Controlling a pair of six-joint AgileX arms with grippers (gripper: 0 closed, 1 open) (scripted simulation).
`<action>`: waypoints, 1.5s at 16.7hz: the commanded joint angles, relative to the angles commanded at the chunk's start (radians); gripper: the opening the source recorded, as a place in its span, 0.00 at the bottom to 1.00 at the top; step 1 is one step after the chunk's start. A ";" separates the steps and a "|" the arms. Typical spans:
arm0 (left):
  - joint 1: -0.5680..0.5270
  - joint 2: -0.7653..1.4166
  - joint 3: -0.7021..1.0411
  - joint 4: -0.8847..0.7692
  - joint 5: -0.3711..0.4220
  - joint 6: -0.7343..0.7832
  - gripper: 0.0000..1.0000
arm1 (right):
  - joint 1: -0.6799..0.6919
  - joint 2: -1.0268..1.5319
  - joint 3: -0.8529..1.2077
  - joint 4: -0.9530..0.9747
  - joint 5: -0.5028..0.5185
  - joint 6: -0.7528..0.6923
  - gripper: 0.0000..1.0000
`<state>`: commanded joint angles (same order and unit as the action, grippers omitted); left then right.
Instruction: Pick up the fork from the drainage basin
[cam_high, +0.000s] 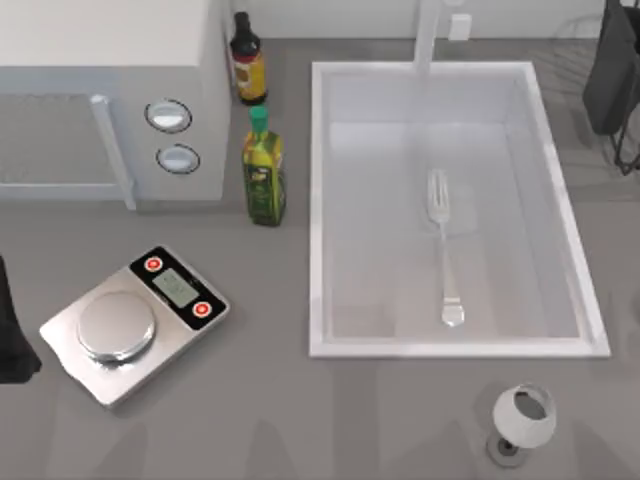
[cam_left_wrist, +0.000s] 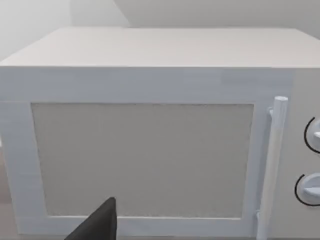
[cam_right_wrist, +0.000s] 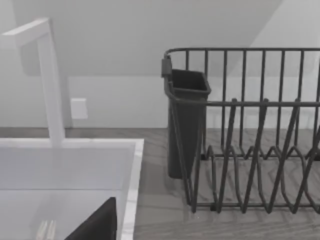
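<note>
Top view — fork (cam_high: 443, 243) in basin (cam_high: 320, 200)

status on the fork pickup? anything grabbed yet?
Done: nothing yet. The fork lies flat on the floor of the drainage basin, tines toward the faucet, untouched.
In hand: nothing. The right arm sits at the top view's right edge, its wrist camera facing the dish rack and the basin's corner. The left arm is parked at the left edge, facing the microwave.
Left: reach over the fork, descend, grip, lift.

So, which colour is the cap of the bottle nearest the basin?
Green, clearest in the top view: the cap on the oil bottle.
</note>
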<state>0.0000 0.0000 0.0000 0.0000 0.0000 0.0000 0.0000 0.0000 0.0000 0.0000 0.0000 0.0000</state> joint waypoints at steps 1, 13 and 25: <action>0.000 0.000 0.000 0.000 0.000 0.000 1.00 | 0.000 0.000 0.000 0.000 0.000 0.000 1.00; 0.000 0.000 0.000 0.000 0.000 0.000 1.00 | 0.011 0.095 0.094 -0.051 0.002 0.008 1.00; 0.000 0.000 0.000 0.000 0.000 0.000 1.00 | 0.133 1.102 1.077 -0.599 0.014 0.120 1.00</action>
<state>0.0000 0.0000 0.0000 0.0000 0.0000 0.0000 0.1335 1.1025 1.0765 -0.5987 0.0139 0.1198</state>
